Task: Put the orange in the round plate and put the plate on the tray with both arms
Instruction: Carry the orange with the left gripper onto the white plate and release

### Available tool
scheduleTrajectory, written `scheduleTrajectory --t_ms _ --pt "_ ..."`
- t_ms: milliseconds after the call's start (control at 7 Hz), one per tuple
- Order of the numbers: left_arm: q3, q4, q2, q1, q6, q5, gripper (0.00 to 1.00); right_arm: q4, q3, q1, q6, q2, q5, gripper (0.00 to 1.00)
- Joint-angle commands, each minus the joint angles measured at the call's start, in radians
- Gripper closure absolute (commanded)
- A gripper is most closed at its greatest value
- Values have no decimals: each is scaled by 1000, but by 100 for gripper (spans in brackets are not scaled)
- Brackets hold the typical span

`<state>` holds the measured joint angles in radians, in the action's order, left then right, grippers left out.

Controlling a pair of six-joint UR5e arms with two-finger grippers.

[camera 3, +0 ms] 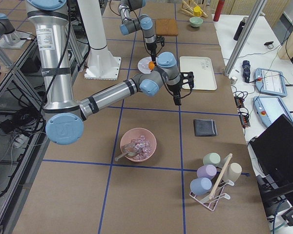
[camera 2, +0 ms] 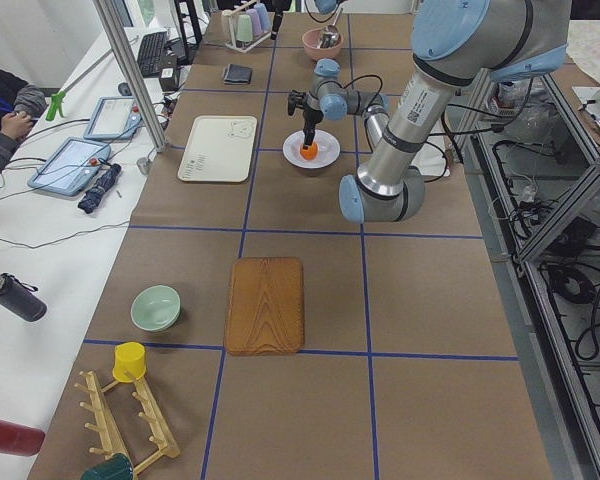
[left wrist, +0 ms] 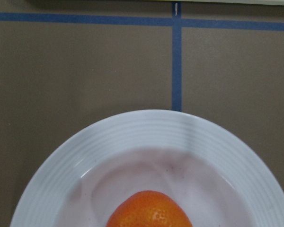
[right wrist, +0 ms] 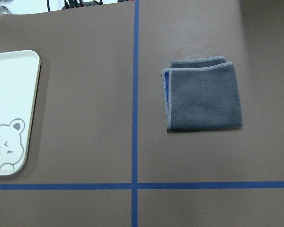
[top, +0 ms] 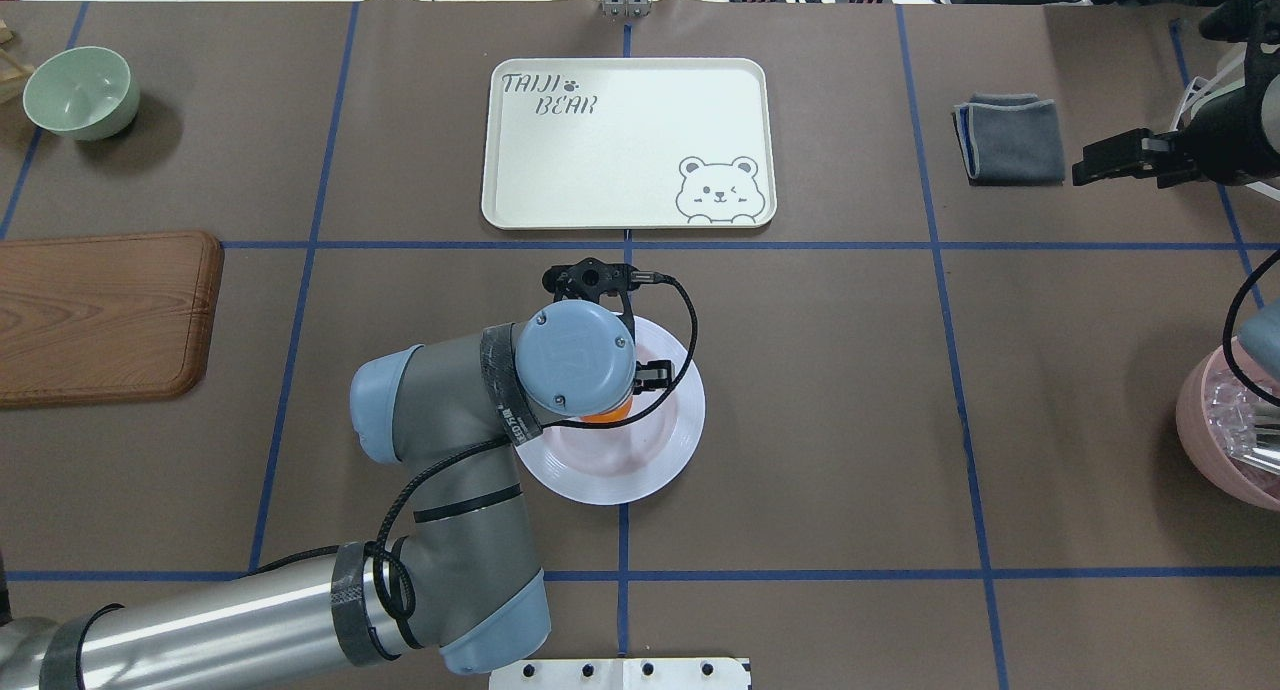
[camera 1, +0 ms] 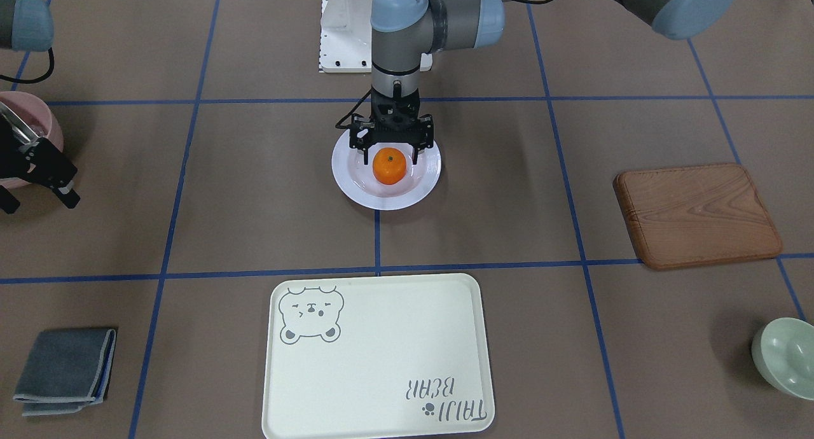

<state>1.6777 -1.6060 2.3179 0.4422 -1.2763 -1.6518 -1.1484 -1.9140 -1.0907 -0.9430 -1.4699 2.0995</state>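
The orange (camera 1: 389,165) rests in the sunken centre of the white round plate (camera 1: 356,186), mid-table. My left gripper (camera 1: 392,154) hangs straight down over it, open, its fingers (camera 1: 367,153) standing either side of the fruit without closing on it. From overhead the left wrist covers most of the orange (top: 612,415) and part of the plate (top: 640,475). The left wrist view shows the orange (left wrist: 149,210) on the plate (left wrist: 146,132). The cream bear tray (camera 1: 381,356) lies bare, a short gap beyond the plate. My right gripper (camera 1: 38,202) is open and holds nothing, far off by the pink bowl.
A wooden board (camera 1: 696,216) and a pale green bowl (camera 1: 785,356) lie on my left side. A folded grey cloth (camera 1: 67,369) and a pink bowl (camera 1: 28,124) with clear items are on my right. Blue tape lines cross the brown table.
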Motion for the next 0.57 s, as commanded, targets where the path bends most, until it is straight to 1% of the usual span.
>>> scheduleTrajectory --t_ms 0,143,286,429 --pt "100 8 -139 219 211 -194 2 111 -6 58 -220 6 -6 0" --pt "126 12 -205 318 330 -222 2 186 -16 92 -387 13 -13 1" --pt "128 55 -245 404 426 -227 2 244 -40 147 -521 11 -57 1" --pt "126 139 -248 490 641 -227 1 245 -81 238 -625 11 -164 1"
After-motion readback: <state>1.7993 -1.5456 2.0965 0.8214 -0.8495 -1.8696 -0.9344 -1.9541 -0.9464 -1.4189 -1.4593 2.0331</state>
